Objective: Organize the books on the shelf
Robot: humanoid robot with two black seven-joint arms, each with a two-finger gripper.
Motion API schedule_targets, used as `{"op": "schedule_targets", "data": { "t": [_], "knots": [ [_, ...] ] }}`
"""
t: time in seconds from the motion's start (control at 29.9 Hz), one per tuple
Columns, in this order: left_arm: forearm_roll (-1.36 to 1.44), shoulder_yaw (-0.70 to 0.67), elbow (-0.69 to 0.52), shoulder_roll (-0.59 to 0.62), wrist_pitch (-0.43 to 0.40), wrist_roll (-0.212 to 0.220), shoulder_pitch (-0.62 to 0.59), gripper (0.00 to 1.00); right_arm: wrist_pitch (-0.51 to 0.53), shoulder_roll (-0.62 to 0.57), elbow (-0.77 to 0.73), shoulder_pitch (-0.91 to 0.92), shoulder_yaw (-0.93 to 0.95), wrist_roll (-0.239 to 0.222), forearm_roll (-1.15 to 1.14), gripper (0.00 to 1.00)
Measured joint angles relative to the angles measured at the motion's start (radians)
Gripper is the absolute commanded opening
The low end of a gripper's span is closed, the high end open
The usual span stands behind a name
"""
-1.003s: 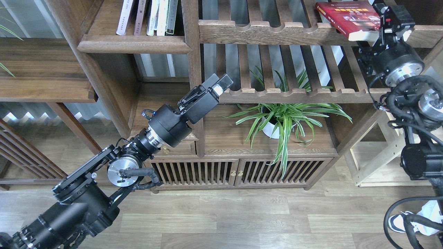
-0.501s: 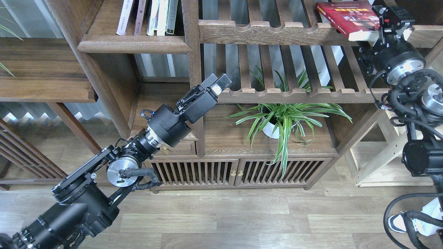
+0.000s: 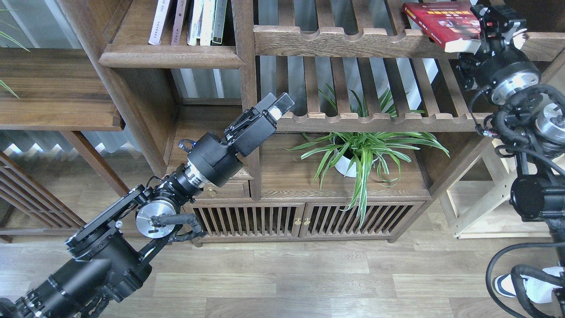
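At right end of upper slatted shelf (image 3: 353,42): thick red book (image 3: 441,20) flat, overhanging scalloped rail, pinched by right gripper (image 3: 483,33). Left gripper (image 3: 276,106) mid-bookcase, empty; finger spread unclear. Below: potted spider plant (image 3: 362,152).

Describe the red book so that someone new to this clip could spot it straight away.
Start at the upper slatted shelf with the scalloped front rail, and follow it to its right end. The red book lies flat there, right beside the right gripper. Unlike the upright books at top left, it is thick, lying down, and has a yellow band.
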Motion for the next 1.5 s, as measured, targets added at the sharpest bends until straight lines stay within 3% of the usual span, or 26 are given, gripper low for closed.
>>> {"op": "schedule_targets", "data": {
  "t": [1.5],
  "knots": [
    [-0.004,-0.006,0.0,0.001,0.0,-0.001,0.012,0.99,0.006,0.084,-0.035,0.0,0.031,0.029,0.001,0.19]
  ]
}}
